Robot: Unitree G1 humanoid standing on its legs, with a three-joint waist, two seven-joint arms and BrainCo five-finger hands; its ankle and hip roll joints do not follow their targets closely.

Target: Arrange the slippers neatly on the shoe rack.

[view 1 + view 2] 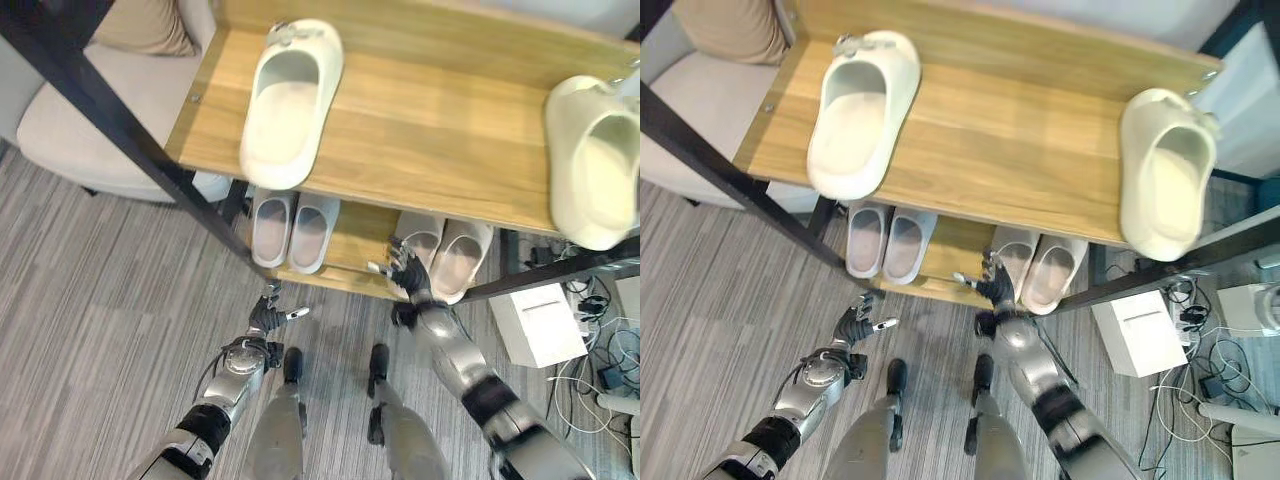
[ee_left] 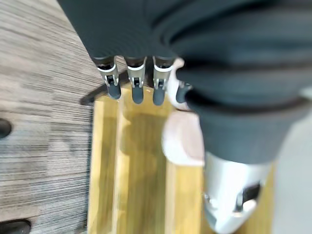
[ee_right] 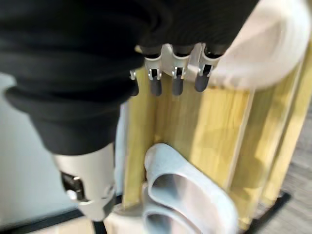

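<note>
Slippers first: your right robot hand [image 1: 405, 272], fingers loosely straight and holding nothing, touches the pale pair [image 1: 445, 255] on the lower shelf [image 1: 350, 240], likely squaring it. At nine o'clock, your left robot hand [image 1: 268, 315] hangs relaxed below the grey pair [image 1: 292, 230]. Two cream slippers [image 1: 288, 100] lie apart on top.

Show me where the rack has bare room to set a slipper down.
The top shelf is bare wood between the left cream slipper and the right cream slipper overhanging its front edge. The lower shelf is crowded: a grey pair, a narrow gap, then a pinkish pair where the right hand reaches.
</note>
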